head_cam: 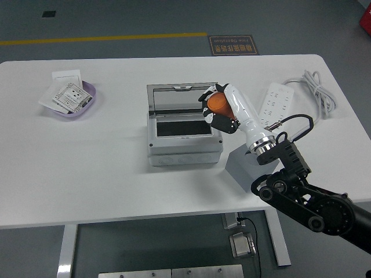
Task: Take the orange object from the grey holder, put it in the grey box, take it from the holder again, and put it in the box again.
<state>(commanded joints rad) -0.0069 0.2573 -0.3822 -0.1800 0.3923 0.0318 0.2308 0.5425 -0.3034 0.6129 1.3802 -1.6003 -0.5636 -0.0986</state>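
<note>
The right hand (219, 109) is gripping the orange object (217, 104), fingers curled around it, holding it in the air over the right rim of the grey box (183, 139), whose lid is standing open. The grey holder (240, 167) is sitting just right of the box, partly behind the arm.

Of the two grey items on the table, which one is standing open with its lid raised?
The grey box at the table's centre: its hinged lid stands upright behind the dark opening. The grey holder to its right is a solid block, partly hidden by the right arm.
</note>
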